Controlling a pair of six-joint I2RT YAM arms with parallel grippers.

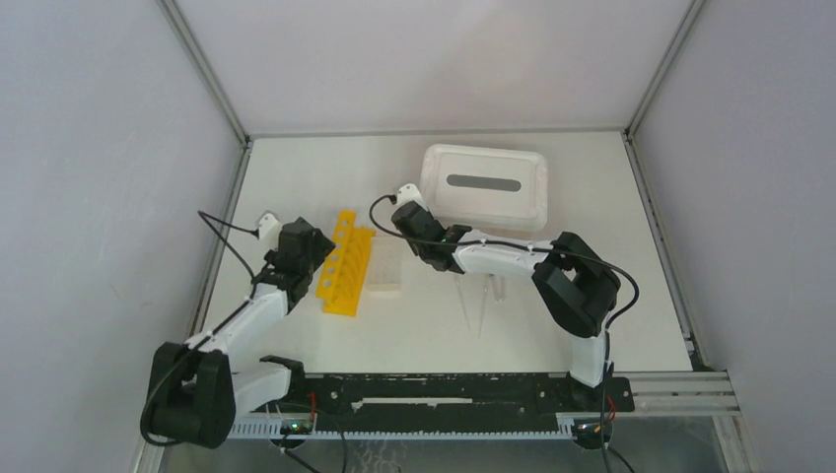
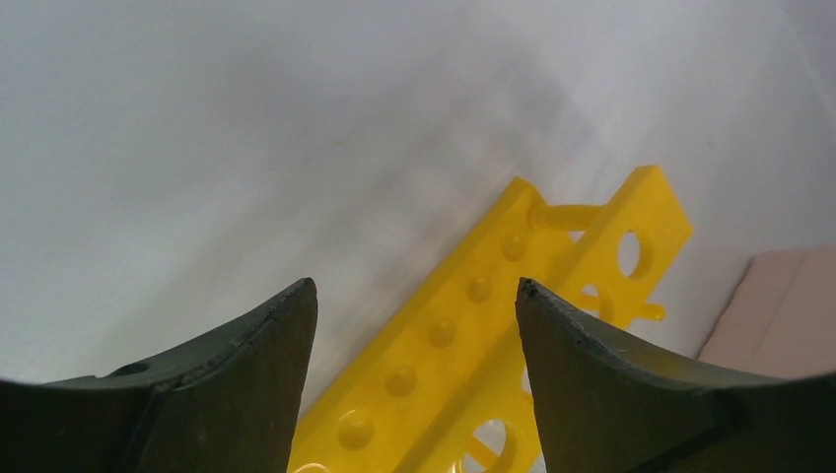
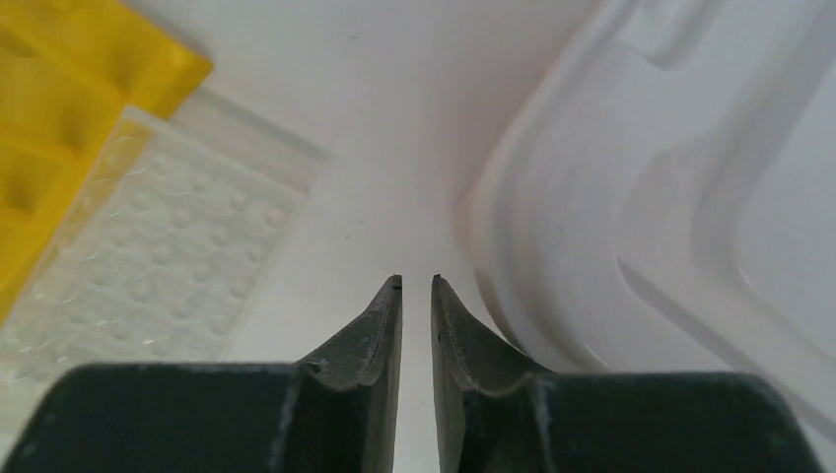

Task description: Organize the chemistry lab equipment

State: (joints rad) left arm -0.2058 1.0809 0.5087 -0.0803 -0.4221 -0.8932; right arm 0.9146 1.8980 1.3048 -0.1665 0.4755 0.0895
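Left wrist view: left gripper (image 2: pixel 414 288) wide open over the yellow rack (image 2: pixel 463 335), right gripper (image 3: pixel 416 284) pinched almost closed, empty, near that rack.

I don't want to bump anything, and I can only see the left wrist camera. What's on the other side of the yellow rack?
Observer: A small clear grid rack sits close beside the yellow rack, on the side away from your left end effector.
Operator: Where's the other arm?
Observer: The right end effector is over bare table between that grid rack and the white lid. Its fingers are almost together and hold nothing.
Operator: Are there any droppers?
Observer: Yes, thin clear droppers lie on the table, just on the near side of the right arm.
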